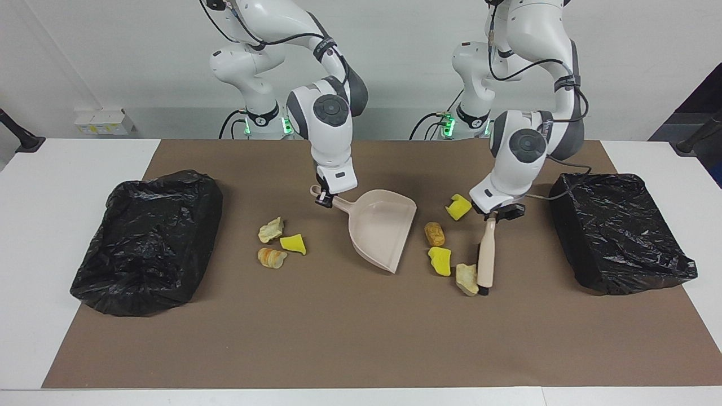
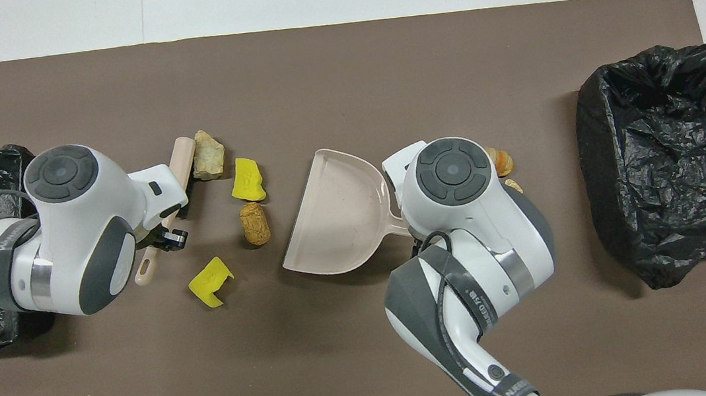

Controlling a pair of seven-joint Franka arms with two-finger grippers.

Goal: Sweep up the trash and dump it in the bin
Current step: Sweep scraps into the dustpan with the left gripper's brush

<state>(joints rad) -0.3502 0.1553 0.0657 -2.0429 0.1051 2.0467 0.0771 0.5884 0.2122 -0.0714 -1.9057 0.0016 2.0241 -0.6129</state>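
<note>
Facing view: the right claw is clenched on the dustpan handle, the pan resting on the brown mat mid-desk with its mouth turned toward the left arm's end. The left claw is clenched on the brush handle; the bristle end touches a beige lump. Just beside that lump lies a yellow sponge, with the cork nearer the robots and a second sponge nearer still, close to the left claw. Between the pan and the bin at the right arm's end lie a beige scrap, a third sponge and a striped lump. A second bin sits at the left arm's end.

Overhead view: the left arm covers the middle of the brush; the beige lump touches its tip. The sponge and cork lie between brush and dustpan. The right arm hides the pan handle and most of the trash beside it; only the striped lump and a bit of the beige scrap peek out
</note>
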